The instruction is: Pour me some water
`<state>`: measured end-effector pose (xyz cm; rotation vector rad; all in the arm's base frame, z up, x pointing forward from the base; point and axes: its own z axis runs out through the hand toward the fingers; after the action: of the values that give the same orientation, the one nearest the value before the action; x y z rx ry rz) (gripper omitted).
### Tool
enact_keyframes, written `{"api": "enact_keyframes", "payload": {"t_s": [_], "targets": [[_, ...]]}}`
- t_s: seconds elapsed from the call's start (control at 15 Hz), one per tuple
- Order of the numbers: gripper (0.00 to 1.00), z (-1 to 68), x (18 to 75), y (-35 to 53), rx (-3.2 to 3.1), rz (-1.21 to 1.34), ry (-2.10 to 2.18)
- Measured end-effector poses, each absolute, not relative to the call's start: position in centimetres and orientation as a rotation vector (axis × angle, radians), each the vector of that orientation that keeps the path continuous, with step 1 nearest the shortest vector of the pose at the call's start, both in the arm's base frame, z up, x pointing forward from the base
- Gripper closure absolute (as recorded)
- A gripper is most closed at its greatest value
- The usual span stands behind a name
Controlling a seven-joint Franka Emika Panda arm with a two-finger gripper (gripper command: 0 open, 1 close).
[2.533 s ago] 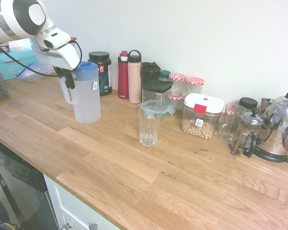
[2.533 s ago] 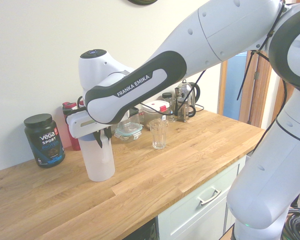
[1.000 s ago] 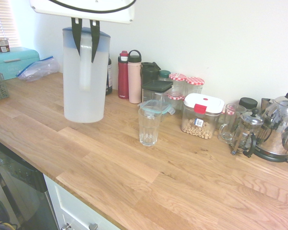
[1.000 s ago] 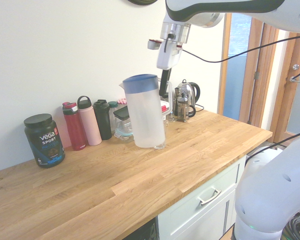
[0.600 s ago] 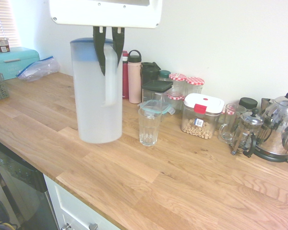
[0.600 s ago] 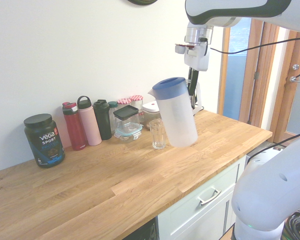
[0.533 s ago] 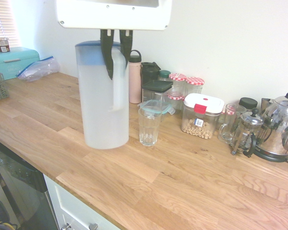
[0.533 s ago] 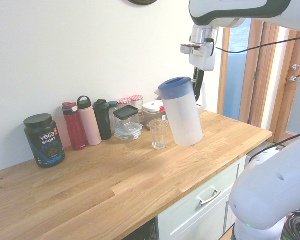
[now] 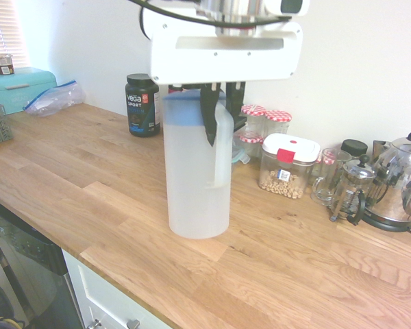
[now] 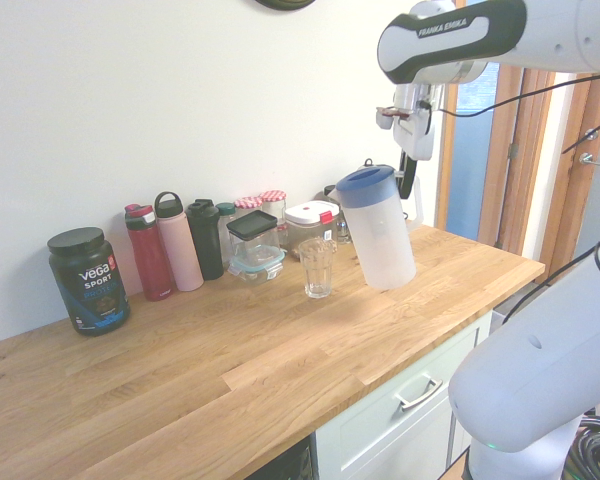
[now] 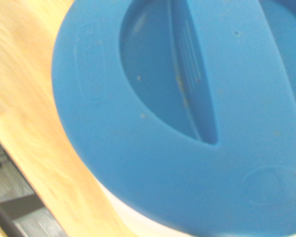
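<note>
We hold the translucent white plastic pitcher with the blue lid by its handle, the black two-finger gripper clamped shut on it, clear of the wooden counter. Its front edge lies close; we keep the pitcher's base inboard. We bring the spout over the clear ribbed drinking glass mid-counter, then tilt slowly. Jars crowd the back edge.
</note>
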<state>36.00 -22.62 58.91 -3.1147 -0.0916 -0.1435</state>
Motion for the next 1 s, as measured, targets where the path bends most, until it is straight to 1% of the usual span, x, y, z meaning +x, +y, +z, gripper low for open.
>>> {"api": "enact_keyframes", "payload": {"t_s": [0.2,0.4,1.0], "targets": [[1.00,56.0,38.5,-23.2,-3.136,-0.084,-0.107],[1.00,54.2,39.8,-23.7,-3.151,-0.047,-0.125],[1.00,53.7,41.7,-22.5,-3.277,0.016,-0.237]]}}
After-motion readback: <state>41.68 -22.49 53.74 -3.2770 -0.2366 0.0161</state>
